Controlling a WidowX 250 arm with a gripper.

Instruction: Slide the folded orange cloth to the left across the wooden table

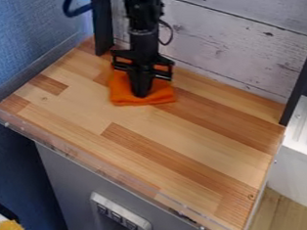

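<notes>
Black arm (143, 28) vertical, tool (140, 93) downward.

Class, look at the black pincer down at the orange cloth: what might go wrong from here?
The pincer is down at the folded cloth, so pressing lower might jam it against the wooden worktop.
The cloth looks soft and layered, so a grip might catch only its top layer.
The dark post stands close beside the arm, so a sideways move might knock it.
</notes>
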